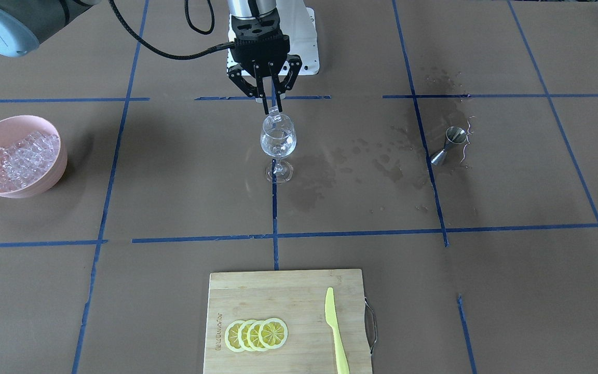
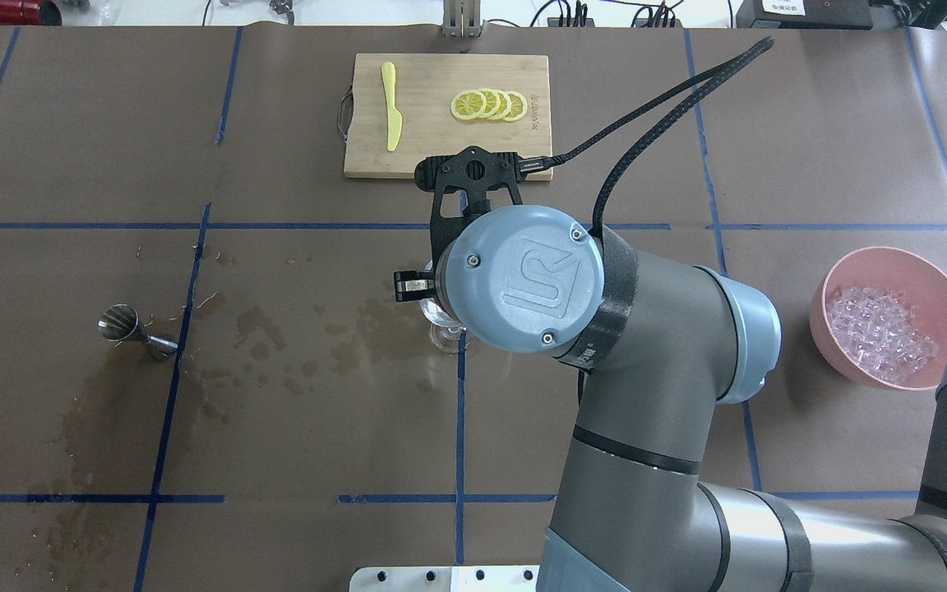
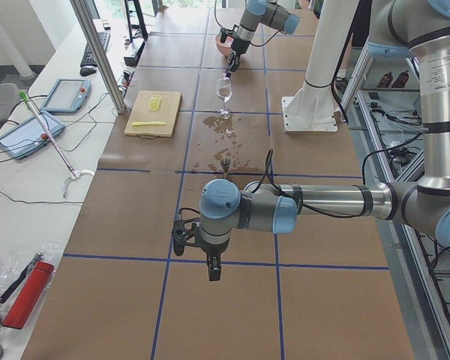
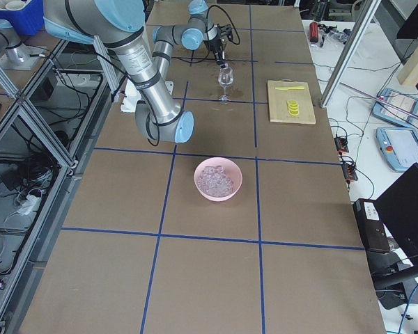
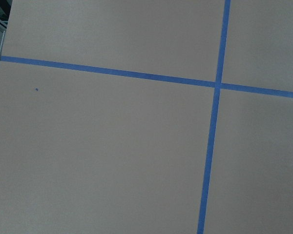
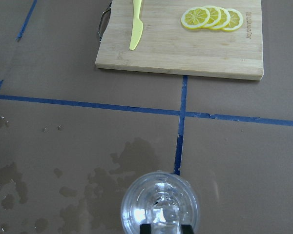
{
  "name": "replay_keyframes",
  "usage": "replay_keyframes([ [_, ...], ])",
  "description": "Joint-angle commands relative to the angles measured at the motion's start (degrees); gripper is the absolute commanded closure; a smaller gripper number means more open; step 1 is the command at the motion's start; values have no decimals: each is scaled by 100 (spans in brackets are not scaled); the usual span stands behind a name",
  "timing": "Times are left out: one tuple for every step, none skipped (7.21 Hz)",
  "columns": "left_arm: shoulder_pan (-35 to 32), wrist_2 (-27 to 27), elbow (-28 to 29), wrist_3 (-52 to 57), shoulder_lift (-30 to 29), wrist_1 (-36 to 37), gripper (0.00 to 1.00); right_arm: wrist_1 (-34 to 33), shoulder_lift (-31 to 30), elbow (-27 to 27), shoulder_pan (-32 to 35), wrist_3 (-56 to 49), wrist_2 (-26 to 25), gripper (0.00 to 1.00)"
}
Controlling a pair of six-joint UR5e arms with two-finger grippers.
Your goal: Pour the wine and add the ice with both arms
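at table centre: wine glass (image 1: 278, 150), upright, with a little clear wine (image 1: 278, 141) in its bowl. over its rim: right gripper (image 1: 272, 108), pointing down, jaws drawn close, pinching one ice cube (image 1: 275, 111). toward the robot's right: pink bowl (image 1: 50, 176) holding heaped ice (image 1: 21, 158). far along the robot's left side: left gripper (image 3: 214, 271) above bare paper; jaw state cannot be told. also: steel jigger (image 1: 447, 145) on its side among wet stains (image 1: 382, 166); cutting board (image 1: 288, 296) with lemon slices (image 1: 256, 334) and yellow knife (image 1: 336, 332).

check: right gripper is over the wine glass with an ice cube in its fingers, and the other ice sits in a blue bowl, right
The bowl is pink, not blue; the exterior front-facing view shows it. The rest holds: right gripper over the wine glass, ice cube in its fingers, other ice in the bowl.
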Motion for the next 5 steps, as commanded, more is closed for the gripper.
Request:
replay_keyframes([
  [0, 0, 9, 0, 1, -8, 0, -85, -34, 9, -33, -4, -33, 85],
  [0, 0, 9, 0, 9, -17, 0, -129, -16, 9, -33, -4, -33, 57],
  [0, 0, 18, 0, 18, -87, 0, -130, -16, 9, -41, -4, -33, 11],
  [0, 0, 18, 0, 27, -88, 0, -130, 1, 9, -41, -4, -24, 1],
  [0, 0, 18, 0, 27, -88, 0, -130, 10, 17, -41, -4, -24, 1],
])
